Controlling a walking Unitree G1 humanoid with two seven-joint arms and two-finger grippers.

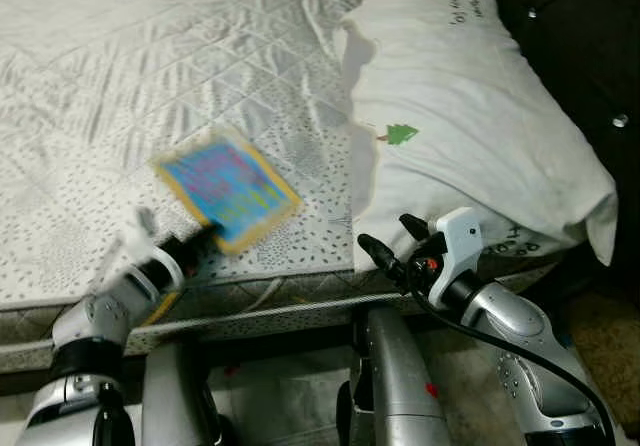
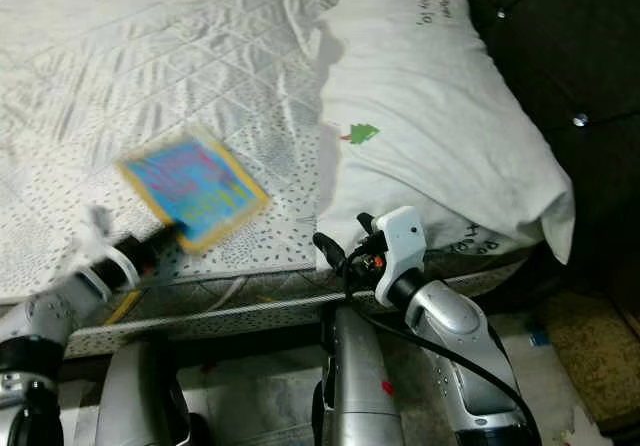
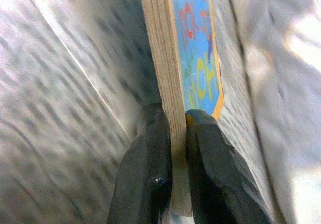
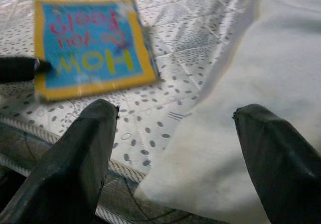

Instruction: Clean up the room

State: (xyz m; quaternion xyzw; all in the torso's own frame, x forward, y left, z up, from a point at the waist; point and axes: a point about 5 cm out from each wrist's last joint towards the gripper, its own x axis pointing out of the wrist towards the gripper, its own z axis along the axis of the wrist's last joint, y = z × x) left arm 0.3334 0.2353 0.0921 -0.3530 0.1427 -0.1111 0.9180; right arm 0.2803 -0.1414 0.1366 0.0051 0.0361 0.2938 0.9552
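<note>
Left gripper (image 3: 178, 128) clamped on the near edge of the board book (image 1: 228, 188), lifting it off the mattress (image 1: 150, 56); right gripper (image 4: 175, 133) spread, empty, beside the pillow (image 1: 460, 116).

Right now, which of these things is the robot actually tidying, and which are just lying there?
Part of the job:
- board book, blue with a yellow border, gripped at its edge by the left gripper
- right gripper, open, near the mattress edge

Just lying about:
- white pillow with a small green tree print
- quilted mattress
</note>
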